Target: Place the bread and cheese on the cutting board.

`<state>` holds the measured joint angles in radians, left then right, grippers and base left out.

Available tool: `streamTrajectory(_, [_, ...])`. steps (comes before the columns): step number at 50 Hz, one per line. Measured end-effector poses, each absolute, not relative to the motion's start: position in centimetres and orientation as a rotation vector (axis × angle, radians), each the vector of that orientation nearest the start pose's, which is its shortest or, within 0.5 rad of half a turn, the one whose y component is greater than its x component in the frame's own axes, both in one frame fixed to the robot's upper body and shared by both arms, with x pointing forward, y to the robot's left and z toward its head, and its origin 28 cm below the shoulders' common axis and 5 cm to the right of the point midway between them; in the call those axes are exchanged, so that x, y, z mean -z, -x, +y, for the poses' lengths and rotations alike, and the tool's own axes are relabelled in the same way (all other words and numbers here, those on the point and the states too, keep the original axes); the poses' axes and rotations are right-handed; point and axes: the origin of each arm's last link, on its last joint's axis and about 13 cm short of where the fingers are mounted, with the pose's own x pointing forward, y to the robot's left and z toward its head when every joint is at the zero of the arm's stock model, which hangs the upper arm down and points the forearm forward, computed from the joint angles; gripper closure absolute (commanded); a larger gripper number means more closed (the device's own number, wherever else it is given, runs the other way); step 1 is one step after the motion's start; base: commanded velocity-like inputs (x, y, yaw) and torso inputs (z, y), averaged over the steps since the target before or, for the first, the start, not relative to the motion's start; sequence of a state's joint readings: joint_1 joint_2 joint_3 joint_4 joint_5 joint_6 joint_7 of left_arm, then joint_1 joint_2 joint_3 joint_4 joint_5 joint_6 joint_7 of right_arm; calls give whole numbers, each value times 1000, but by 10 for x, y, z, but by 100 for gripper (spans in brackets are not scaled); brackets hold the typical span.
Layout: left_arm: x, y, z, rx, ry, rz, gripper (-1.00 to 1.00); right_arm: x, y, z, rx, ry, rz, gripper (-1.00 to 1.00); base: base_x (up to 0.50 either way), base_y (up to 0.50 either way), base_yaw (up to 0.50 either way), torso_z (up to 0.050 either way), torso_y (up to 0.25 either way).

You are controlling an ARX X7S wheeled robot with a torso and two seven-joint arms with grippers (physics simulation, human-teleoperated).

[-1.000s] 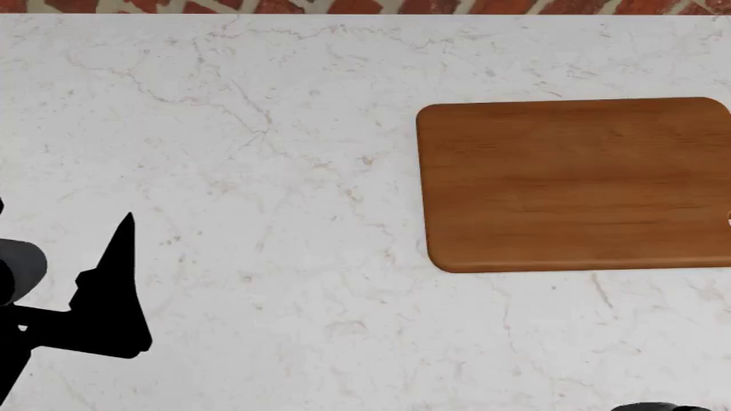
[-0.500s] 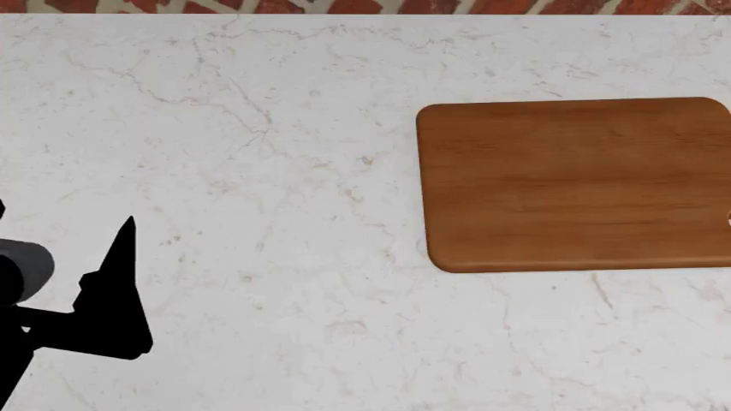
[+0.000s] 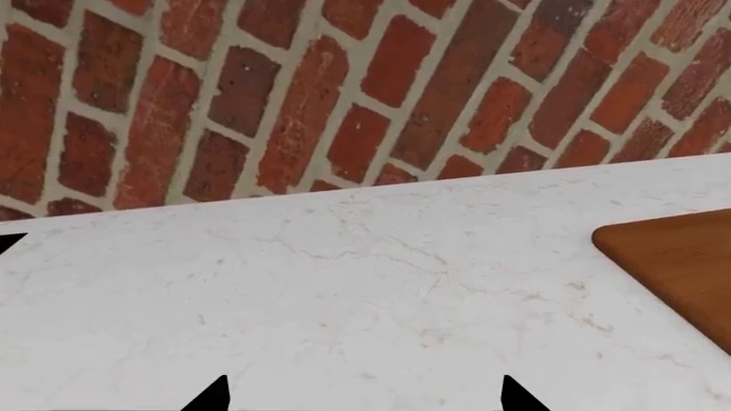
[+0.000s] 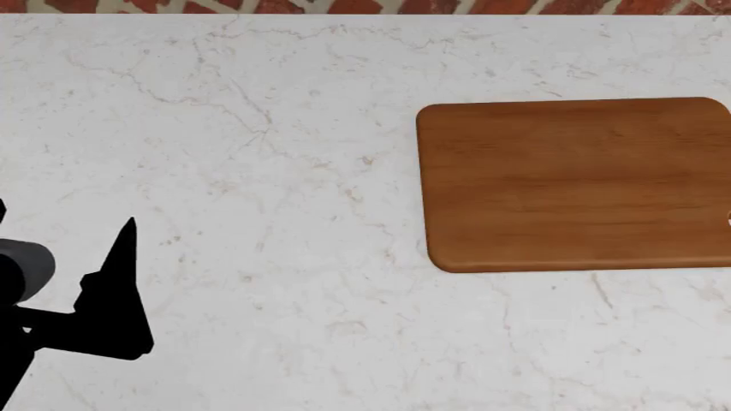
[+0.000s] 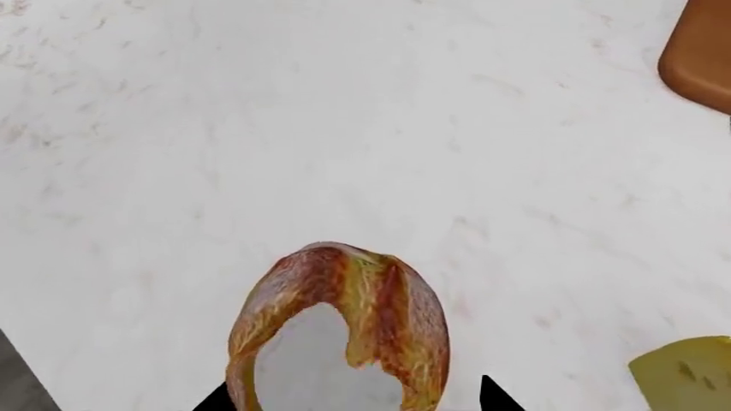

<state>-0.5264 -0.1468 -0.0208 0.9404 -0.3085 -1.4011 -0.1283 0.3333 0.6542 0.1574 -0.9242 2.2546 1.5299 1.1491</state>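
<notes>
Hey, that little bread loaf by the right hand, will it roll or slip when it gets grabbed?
The bread has a rounded, domed shape, so it may rock or roll if nudged sideways. Its crusty, floury surface looks rough, so probably not slippery. It looks stiff, likely holding its shape in a grip.

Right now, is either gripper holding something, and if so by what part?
The left gripper holds nothing. The bread sits between the right gripper's fingertips, but the contact is cut off at the frame edge, so a grip cannot be confirmed.

Left hand [image 4: 115, 291] slightly lower.
</notes>
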Motion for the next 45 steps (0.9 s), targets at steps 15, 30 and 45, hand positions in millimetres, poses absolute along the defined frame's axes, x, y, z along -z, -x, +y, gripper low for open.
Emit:
streamTrajectory(15, [-205,-211,213,86,-68,-51,-100,-182,-104,-129,-636,289,466,100,2,1,4,0,-4])
streamTrajectory(30, [-204,-212,213,87,-66,-48,-100,-200,-118,-128,-621,317,417,100,0,0,1,0,-1])
streamTrajectory(45, [-204,-211,214,82,-60,-48,-100,-257,-161,-124,-566,327,282,100,0,0,0,0,0])
